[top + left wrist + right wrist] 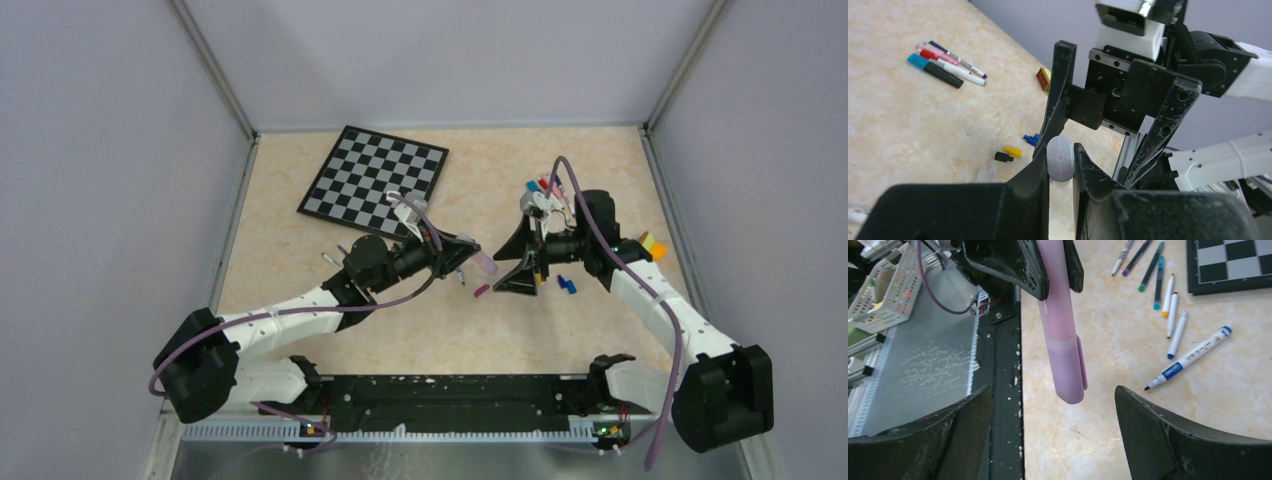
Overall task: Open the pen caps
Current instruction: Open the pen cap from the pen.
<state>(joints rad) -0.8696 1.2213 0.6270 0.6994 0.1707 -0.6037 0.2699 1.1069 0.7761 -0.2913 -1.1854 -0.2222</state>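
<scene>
My left gripper (1062,167) is shut on a pink pen (1060,325), whose pale rounded butt end (1061,159) shows between the fingers. The pen points at my right gripper (1054,395). Its purple cap (1068,372) is on, with its tip hanging just between the right fingertips and touching neither. The right gripper is wide open and holds nothing. From above, the left gripper (455,255) and right gripper (522,272) face each other at mid-table. Loose caps lie on the table: blue (1031,139), yellow (1013,151), black (1003,157) and a pink one (481,291).
A chessboard (375,180) lies at the back left, with several pens (1168,300) and an uncapped blue-labelled marker (1193,357) near it. More capped pens (945,65) lie at the back right, beside a yellow-orange block (653,245). The black base rail (450,395) runs along the near edge.
</scene>
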